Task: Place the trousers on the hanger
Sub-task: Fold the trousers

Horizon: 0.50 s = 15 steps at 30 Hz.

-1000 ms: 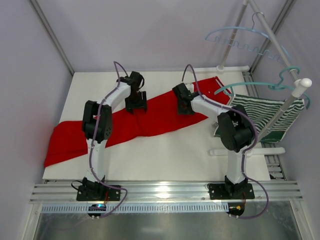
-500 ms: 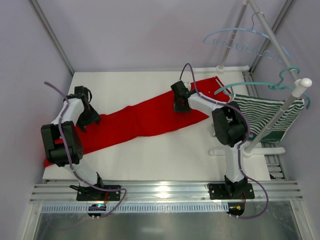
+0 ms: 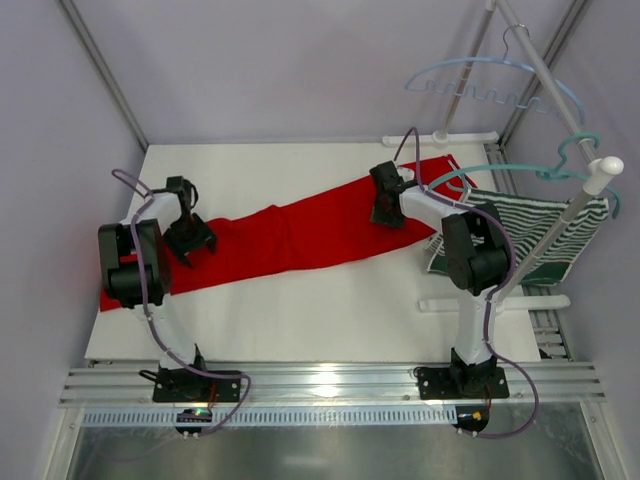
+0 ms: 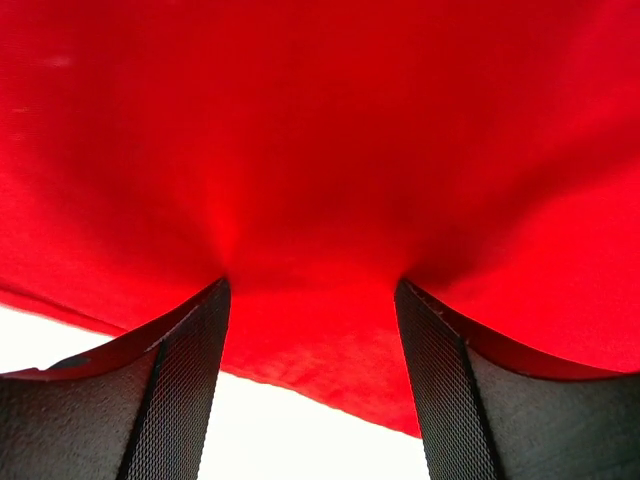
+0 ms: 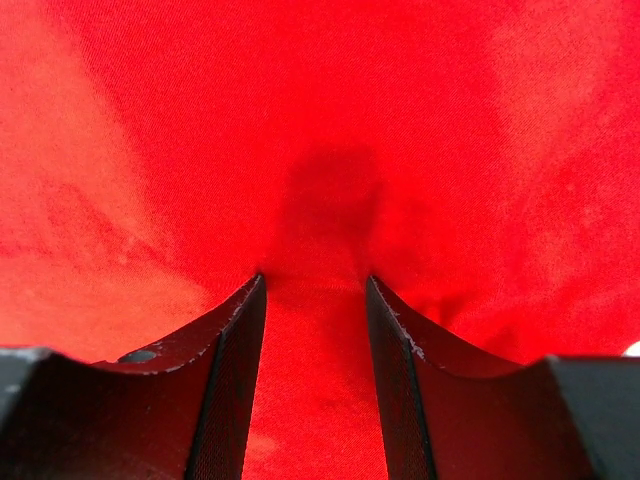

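From where I stand, the bright red long cloth trousers (image 3: 300, 235) lie flat on the white table (image 3: 300, 310). They stretch in a long slanting band from the near left edge up to the far right. The waist end reaches close to the white clothes rail (image 3: 560, 228) on the right side.

The left gripper (image 3: 190, 240) is down on the leg end of that band. In its wrist view the black mesh-faced fingers (image 4: 185, 380) stand well apart. Their tips press into the red cloth, which puckers around them and spans the gap. A strip of white table shows below the cloth's edge.

The right gripper (image 3: 385, 210) sits on the upper part of the trousers, nearer the waist. Its jaws stand narrow, and red cloth fills the gap between the fingers (image 5: 225, 380). A darker crease lies just past the tips. I cannot tell whether the cloth is actually nipped or only pressed.

The thin pale blue plastic hanger (image 3: 470, 59), with its wavy lower bar, hangs high on the slanted pole at the far right. It is well apart from the trousers and from both grippers. Lower on the rail, a darker teal hanger (image 3: 480, 170) carries a green-and-white striped garment (image 3: 525, 225), just beside the trousers' waist end.
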Each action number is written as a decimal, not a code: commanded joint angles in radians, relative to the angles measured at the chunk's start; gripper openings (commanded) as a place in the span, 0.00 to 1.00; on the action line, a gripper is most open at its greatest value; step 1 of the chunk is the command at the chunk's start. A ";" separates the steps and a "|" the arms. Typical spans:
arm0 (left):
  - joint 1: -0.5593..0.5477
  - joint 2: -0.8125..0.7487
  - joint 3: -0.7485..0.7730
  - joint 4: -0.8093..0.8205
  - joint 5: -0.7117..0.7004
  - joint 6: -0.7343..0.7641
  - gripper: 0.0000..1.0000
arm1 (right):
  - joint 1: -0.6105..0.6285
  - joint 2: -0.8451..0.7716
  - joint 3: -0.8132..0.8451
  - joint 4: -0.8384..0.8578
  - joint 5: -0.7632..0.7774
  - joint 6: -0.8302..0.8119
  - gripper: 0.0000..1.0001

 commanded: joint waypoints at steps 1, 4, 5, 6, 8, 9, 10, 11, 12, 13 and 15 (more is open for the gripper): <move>-0.077 0.102 0.139 0.068 0.082 -0.017 0.69 | -0.015 -0.011 -0.011 -0.049 0.051 0.020 0.48; -0.086 0.108 0.192 0.048 0.062 -0.011 0.68 | -0.015 0.009 0.005 -0.057 0.048 0.026 0.48; -0.086 0.081 0.195 0.028 0.034 -0.009 0.69 | -0.017 0.013 0.008 -0.057 0.048 0.025 0.48; -0.080 0.062 0.196 0.015 -0.002 -0.006 0.69 | -0.017 0.016 0.009 -0.057 0.048 0.023 0.48; -0.060 -0.011 0.171 0.011 -0.061 -0.009 0.69 | -0.017 0.016 0.012 -0.056 0.048 0.017 0.48; -0.021 -0.040 0.155 0.015 -0.067 -0.014 0.69 | -0.019 0.016 0.010 -0.056 0.046 0.016 0.48; 0.003 -0.065 0.135 0.021 -0.063 -0.026 0.69 | -0.017 0.015 0.010 -0.051 0.037 0.016 0.48; 0.032 -0.106 0.103 0.034 -0.056 -0.032 0.69 | -0.017 0.018 0.012 -0.053 0.034 0.012 0.48; 0.088 -0.122 0.083 0.050 -0.052 -0.037 0.69 | -0.017 0.016 0.012 -0.051 0.028 0.011 0.48; 0.115 -0.133 0.069 0.063 -0.044 -0.038 0.68 | -0.017 0.016 0.012 -0.050 0.023 0.008 0.48; 0.180 -0.140 0.043 0.084 -0.026 -0.037 0.67 | -0.017 0.012 0.007 -0.043 0.015 0.008 0.48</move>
